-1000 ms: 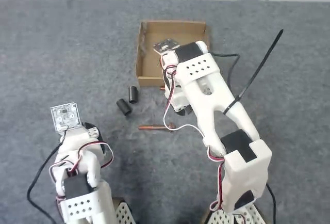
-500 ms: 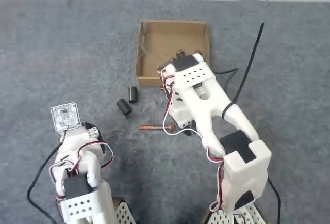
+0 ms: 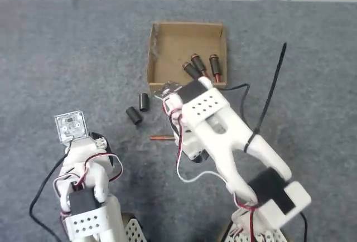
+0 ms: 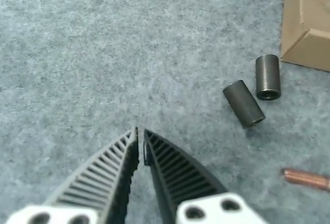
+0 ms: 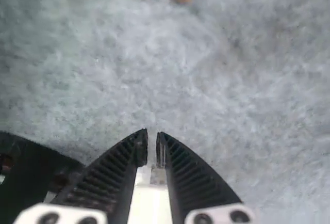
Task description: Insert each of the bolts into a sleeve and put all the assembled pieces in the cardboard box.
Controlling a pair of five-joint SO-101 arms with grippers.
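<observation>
1. Grey mat [image 3: 67,47]. Bears every loose part. Its soft pile lets round stock sink slightly, so a shallow pinch may skate off.
2. Right arm [image 3: 215,119]. Stretched over the mat's middle, hiding one end of the bolt. Right gripper [image 5: 151,133]: jaws drawn to a sliver, holding nothing, low over the mat. Risk: descending this narrow, it would likely push the bolt aside rather than straddle it.
3. Left arm [image 3: 83,158]. Folded near its base. Left gripper [image 4: 140,131]: jaws nearly touching, empty, well apart from the parts.
4. Cardboard box [image 3: 159,44]. At the far side of the mat. Risk: an arm sweep catching its near wall could shift it.
5. Assembled pieces [image 3: 199,64]. Three, lying inside the box.
6. Sleeves [image 4: 243,103]. Two, side by side on the mat just beside the box corner. Risk: a nudge may roll them.
7. Bolt [image 3: 160,138]. Lies flat on the mat near the sleeves. Risk: a skewed grasp would probably jam insertion.
</observation>
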